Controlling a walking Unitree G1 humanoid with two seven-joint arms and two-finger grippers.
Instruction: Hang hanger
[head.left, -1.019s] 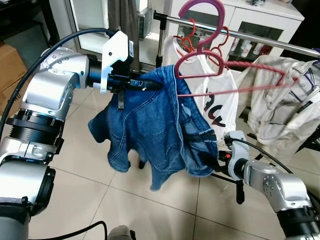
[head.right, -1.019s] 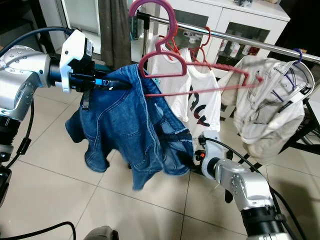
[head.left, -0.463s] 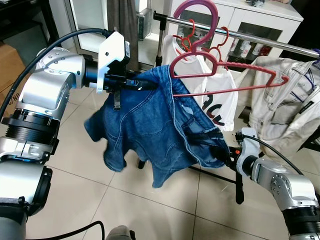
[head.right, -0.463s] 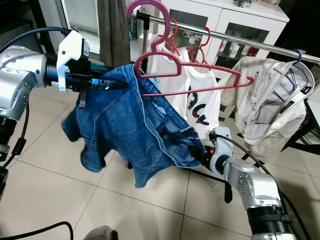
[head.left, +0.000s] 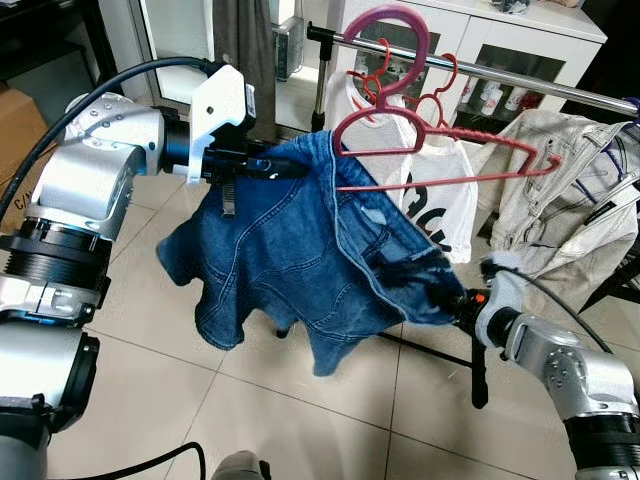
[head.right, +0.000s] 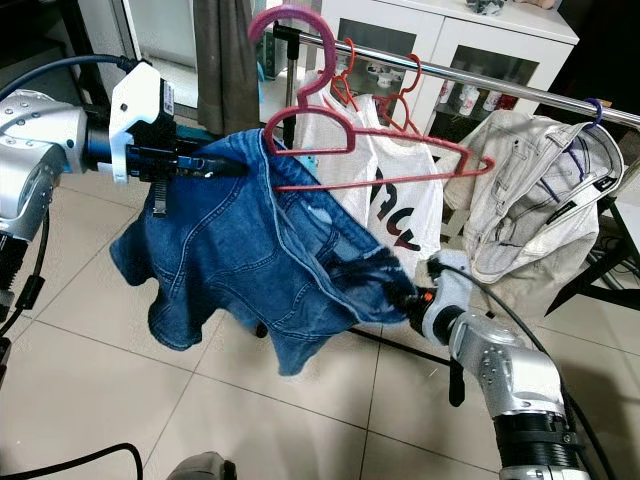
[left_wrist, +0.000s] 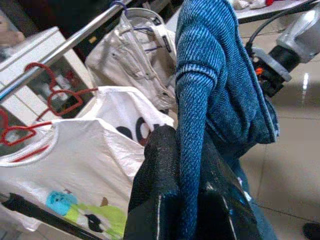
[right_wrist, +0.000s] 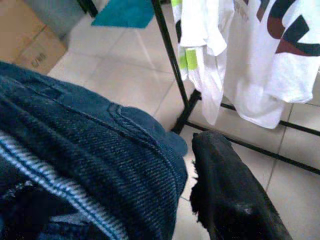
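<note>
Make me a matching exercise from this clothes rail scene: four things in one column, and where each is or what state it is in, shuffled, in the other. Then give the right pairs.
Things:
1. denim garment
2. pink hanger
3. white T-shirt
4. beige jacket

Places or states:
A. hangs on the rail at the far end, on the robot's right
B. stretched between the left gripper and the right gripper
C. hangs on the rail behind the denim, dark print on its front
D. hook raised near the rail's left end, bar poking out of the denim

Pairs: 1-B, 2-D, 3-C, 4-A
</note>
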